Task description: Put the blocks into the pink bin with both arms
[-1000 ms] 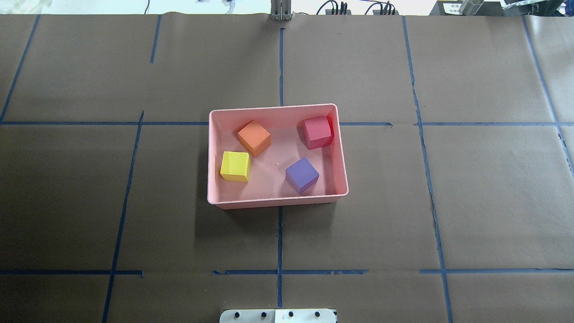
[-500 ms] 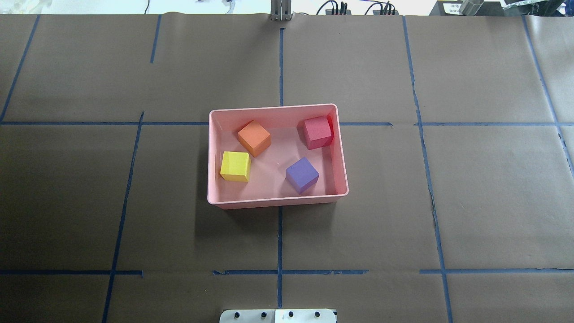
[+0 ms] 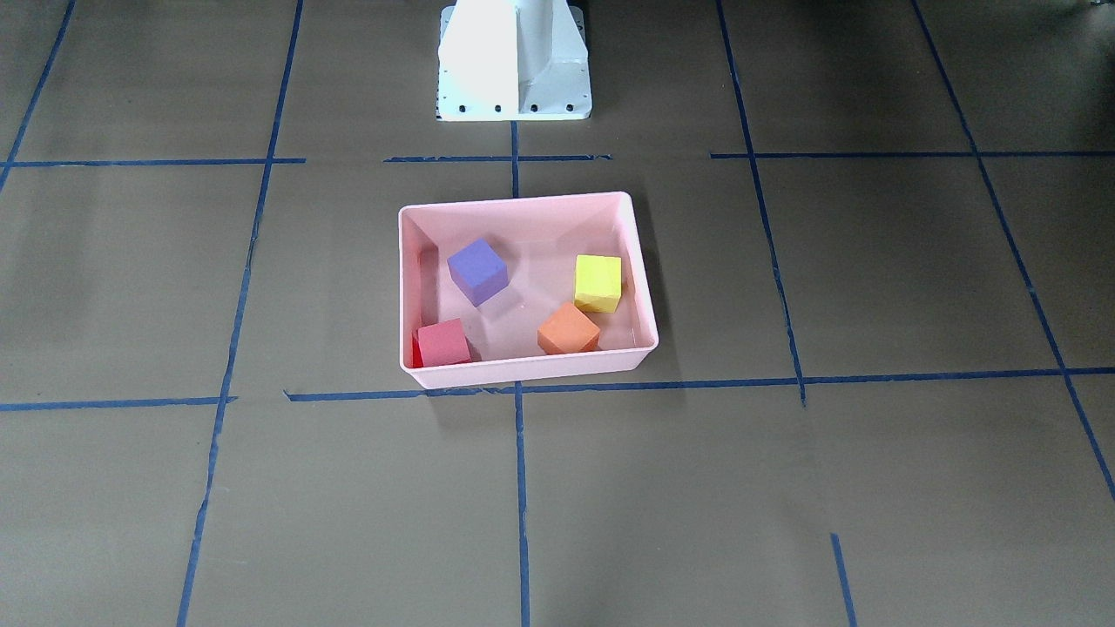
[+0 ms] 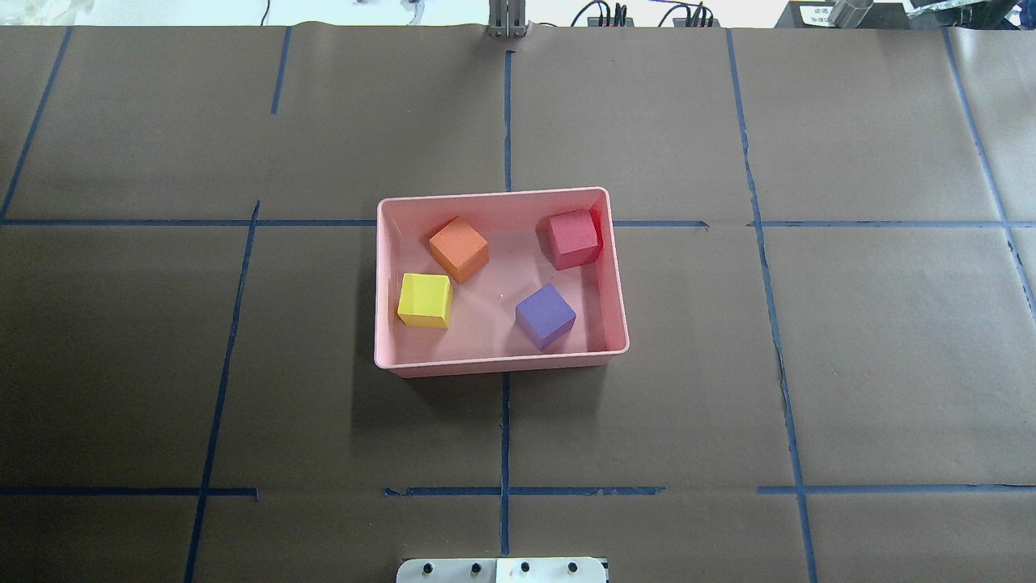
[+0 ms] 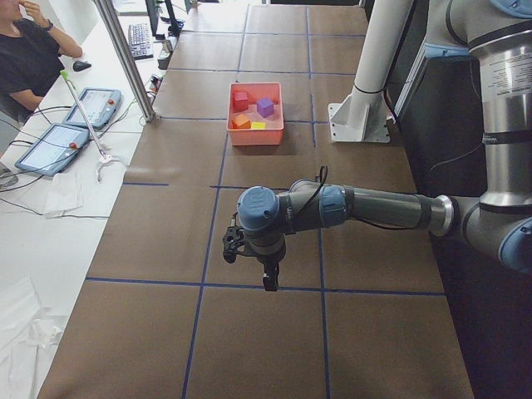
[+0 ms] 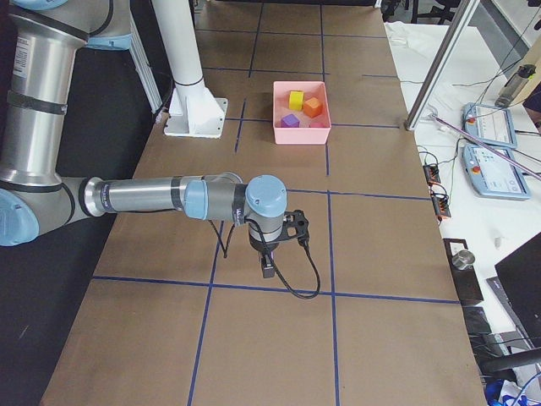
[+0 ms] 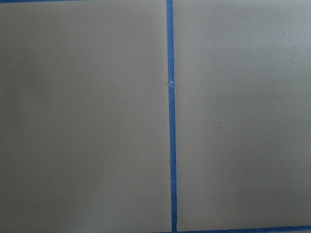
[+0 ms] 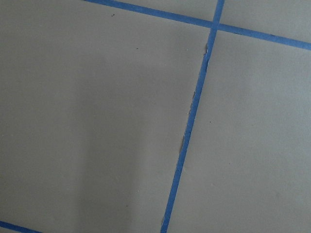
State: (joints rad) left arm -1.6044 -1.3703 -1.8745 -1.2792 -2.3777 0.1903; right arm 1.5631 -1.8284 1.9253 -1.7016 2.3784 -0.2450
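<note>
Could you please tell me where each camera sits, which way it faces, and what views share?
Front-facing: across the table, steeply down at the pink bin; only the white pedestal shows.
Overhead: behind the robot, forward and down on the bin; only the pedestal's plate.
Exterior left: table end, looking along it; left arm, left pincer near.
Exterior right: opposite end; right arm, right pincer near.
Left wrist: down at blue tape on the table; no body.
Right wrist: likewise.
Shared: all exterior views show the blocks in the bin.
</note>
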